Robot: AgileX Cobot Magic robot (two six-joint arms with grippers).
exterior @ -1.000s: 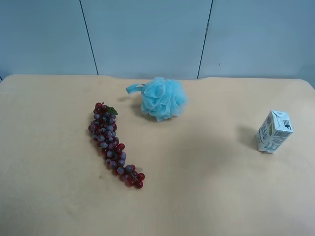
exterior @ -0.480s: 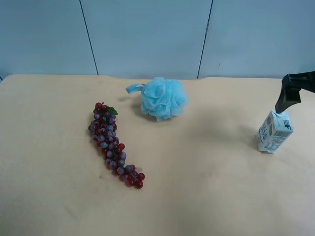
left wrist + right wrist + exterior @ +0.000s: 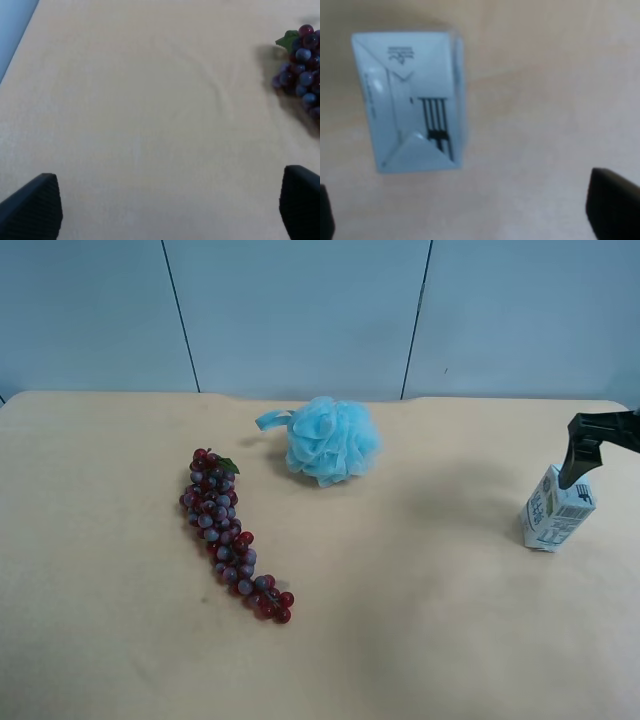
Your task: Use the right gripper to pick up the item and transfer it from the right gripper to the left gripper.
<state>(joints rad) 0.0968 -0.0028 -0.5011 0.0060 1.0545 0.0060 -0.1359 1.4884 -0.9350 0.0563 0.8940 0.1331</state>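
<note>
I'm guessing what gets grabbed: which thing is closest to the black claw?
The white milk carton: the claw hangs just above it; grapes and pouf lie far off.

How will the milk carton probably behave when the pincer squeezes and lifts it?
The milk carton stands upright on a narrow base, so a sideways nudge could tip it. Its flat card walls may dent under a hard squeeze. It is small, so likely light.

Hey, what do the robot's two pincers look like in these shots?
Both are plain black. The right pincer shows two blunt dark fingertips; from the high camera it looks like an angular black claw. The left pincer has two wedge-shaped black fingertips. No cables or markings show.
</note>
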